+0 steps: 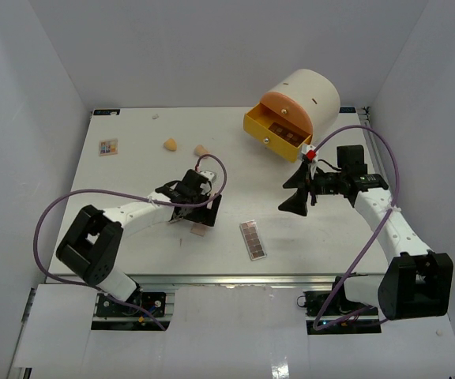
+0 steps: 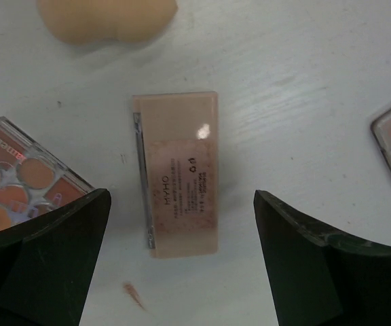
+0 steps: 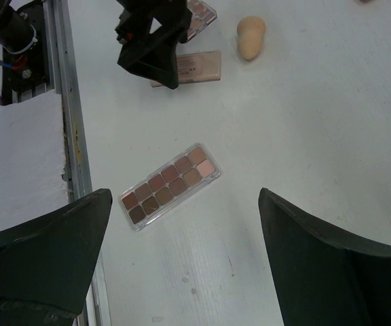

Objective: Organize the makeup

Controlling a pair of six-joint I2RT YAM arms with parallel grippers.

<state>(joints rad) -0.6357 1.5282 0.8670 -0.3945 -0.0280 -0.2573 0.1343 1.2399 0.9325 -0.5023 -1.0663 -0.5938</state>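
**A:** How far had you got with the makeup?

**B:** Early, by my read. The drawer [image 1: 268, 140] of the cream organizer [image 1: 316, 91] stood pulled open, just beyond your right gripper [image 1: 294, 193]. It held brown pans, at least one palette. I couldn't count more. Everything else lay loose on the desk [image 1: 125, 170].

**A:** Grippers?

**B:** Both had jaws wide apart and nothing held. Your left gripper [image 2: 182, 195] hung straight over the peach compact [image 2: 178, 173], which lay flat between the jaws and untouched.

**A:** Count of loose items?

**B:** Six.
- **Pan palettes:** three.
  - The orange palette [image 2: 19, 178] was just beside the left gripper's one jaw.
  - The long brown palette [image 1: 253, 239] was between the two grippers, down in front of the right one.
  - The small palette [image 1: 107, 147] was well apart from both grippers, out past the left one.
- **Compact:** one, as above.
- **Peach sponges:** two. The near sponge [image 1: 201, 150] was just beyond the left gripper, and the far sponge [image 1: 171, 144] was beside it, further out.
- **Lipstick tubes:** none that I could see.

**A:** Remaining?

**B:** All six needed stowing. You were lined up for the compact first.
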